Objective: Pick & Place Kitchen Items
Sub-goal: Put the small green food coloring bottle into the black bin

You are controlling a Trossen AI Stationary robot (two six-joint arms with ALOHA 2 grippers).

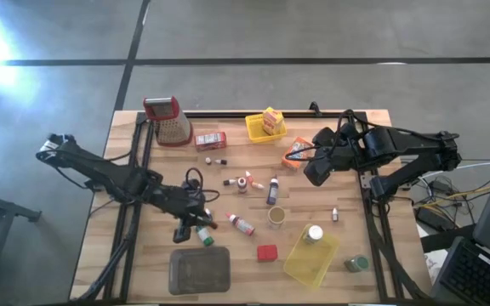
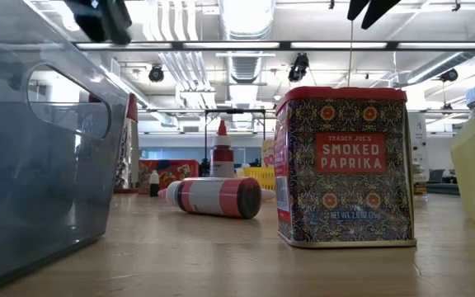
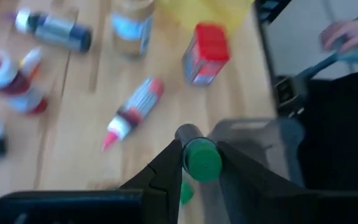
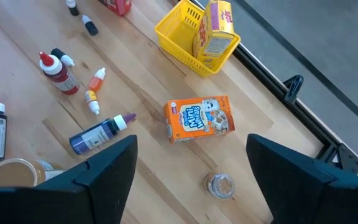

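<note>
My left gripper [image 1: 199, 226] is shut on a small green-capped bottle [image 3: 202, 160], just beyond the far edge of the grey tray [image 1: 200, 270]. My right gripper [image 1: 312, 169] hangs open high over the table's right side. An orange box [image 4: 199, 118] and a tiny jar [image 4: 219, 184] lie on the wood below its spread fingers. Several small bottles [image 1: 243, 224], a red tin [image 1: 267, 252] and a round jar [image 1: 276, 216] lie loose mid-table. A yellow box [image 1: 271, 120] stands in the far yellow basket [image 1: 254, 129]. My left gripper pinches the bottle at its green cap end [image 3: 194, 164] between its two fingers [image 3: 166, 174]. The fingers slant down from the table's left side. The bottle is lifted off the wood, over the tray's far rim [image 3: 253, 132].
A metal grater with a red handle [image 1: 168, 119] stands at the far left, with a red box [image 1: 210, 139] beside it. A second yellow basket [image 1: 310, 255] at the near right holds a white-capped jar [image 1: 314, 232]. A small green-lidded jar [image 1: 356, 263] lies at the right edge.
</note>
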